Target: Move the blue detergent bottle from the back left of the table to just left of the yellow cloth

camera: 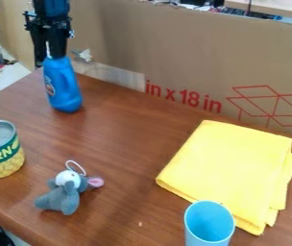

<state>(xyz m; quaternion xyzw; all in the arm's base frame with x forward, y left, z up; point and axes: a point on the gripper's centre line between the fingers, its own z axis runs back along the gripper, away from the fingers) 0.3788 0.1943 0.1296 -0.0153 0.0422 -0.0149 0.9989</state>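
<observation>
Metal can [2, 151] leftmost, then blue bottle [63, 86] directly under black gripper [49, 57]
Clenched or released, impossible to tell; best centred on the bottle's top with even pressure, well clear of grey plush toy [64, 194], yellow cloth [229, 168] and light-blue cup [206, 230].

gap btwn bottle [64, 89] & cloth [229, 166], cardboard [174, 53] behind

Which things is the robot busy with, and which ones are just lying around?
Busy with:
- the black tool, at the top of the bottle
- the blue bottle

Just lying around:
- the corn can
- the grey stuffed toy
- the folded yellow cloth
- the light blue cup
</observation>
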